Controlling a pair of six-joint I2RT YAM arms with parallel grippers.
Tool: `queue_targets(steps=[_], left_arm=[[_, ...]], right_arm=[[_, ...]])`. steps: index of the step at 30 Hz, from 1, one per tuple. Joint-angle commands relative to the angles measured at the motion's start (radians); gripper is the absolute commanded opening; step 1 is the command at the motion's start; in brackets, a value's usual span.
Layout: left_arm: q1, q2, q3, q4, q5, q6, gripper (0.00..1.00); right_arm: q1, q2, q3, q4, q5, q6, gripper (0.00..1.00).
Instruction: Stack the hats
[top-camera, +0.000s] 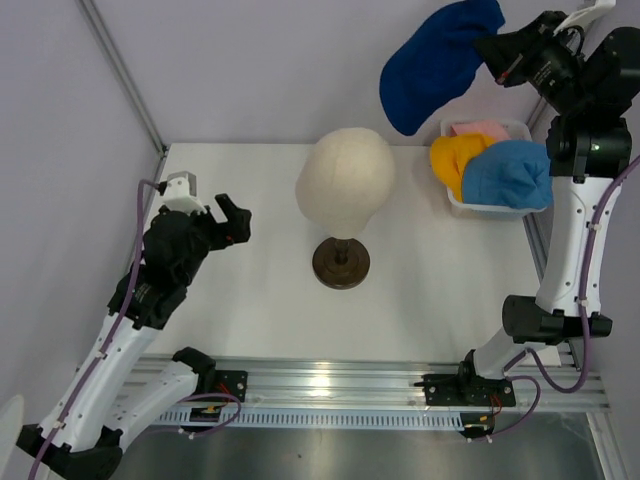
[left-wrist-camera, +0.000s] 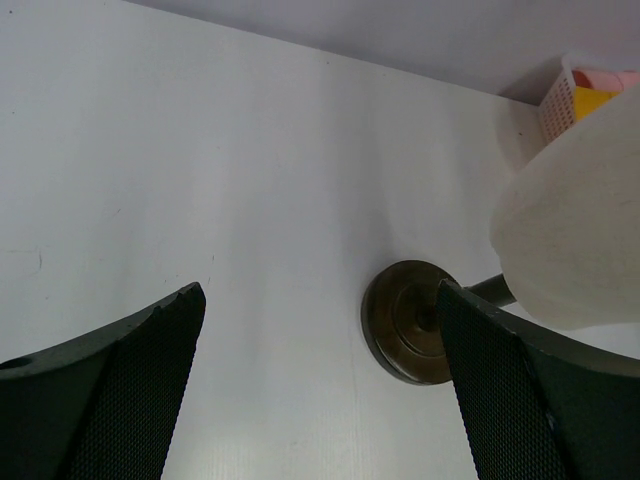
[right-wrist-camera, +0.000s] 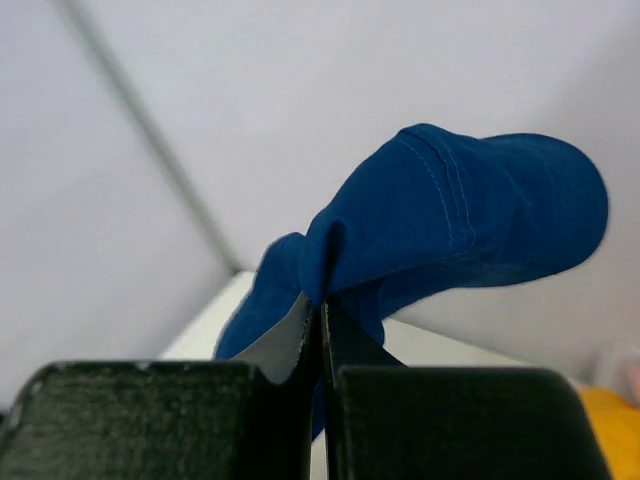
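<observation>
White table (top-camera: 250, 320), pale walls behind. Left gripper (top-camera: 228, 222): jaws wide apart, holding nothing, hovering left of the stand. Mannequin head (top-camera: 345, 180): centre, upright on a dark base (top-camera: 340, 263), bare. Dark blue hat (top-camera: 435, 60): lifted clear, far right, brim pinched in the closed right gripper (top-camera: 492, 47) (fabric hangs limp). Basket (top-camera: 480, 207): right edge, holding yellow-orange hat (top-camera: 452, 158), light blue hat (top-camera: 510, 175) and pink hat (top-camera: 485, 129). Step, judged: first hat picked and in transit. Next: carry it leftward over the head and lower the crown onto it.

Dark blue hat (top-camera: 435, 62) hangs aloft; yellow-orange (top-camera: 453, 157), light blue (top-camera: 510, 174), pink (top-camera: 484, 129) hats lie bunched together.
</observation>
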Motion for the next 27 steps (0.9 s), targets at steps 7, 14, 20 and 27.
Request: queue_targets(steps=[7, 14, 20, 27], left_arm=[[0.008, -0.069, 0.015, 0.083, 0.059, -0.017, 1.0], [0.008, -0.104, 0.017, 0.103, 0.051, -0.023, 1.0], [0.008, -0.1, 0.04, 0.178, 0.1, -0.047, 0.99], [0.008, 0.012, 0.084, 0.458, 0.228, -0.174, 0.99]], right_arm=[[0.206, 0.059, 0.137, 0.244, -0.478, 0.308, 0.0], [0.303, 0.093, 0.136, 0.135, -0.467, 0.209, 0.0], [0.327, 0.093, 0.076, 0.044, -0.45, 0.108, 0.0], [0.344, 0.142, 0.081, -0.015, -0.453, 0.062, 0.0]])
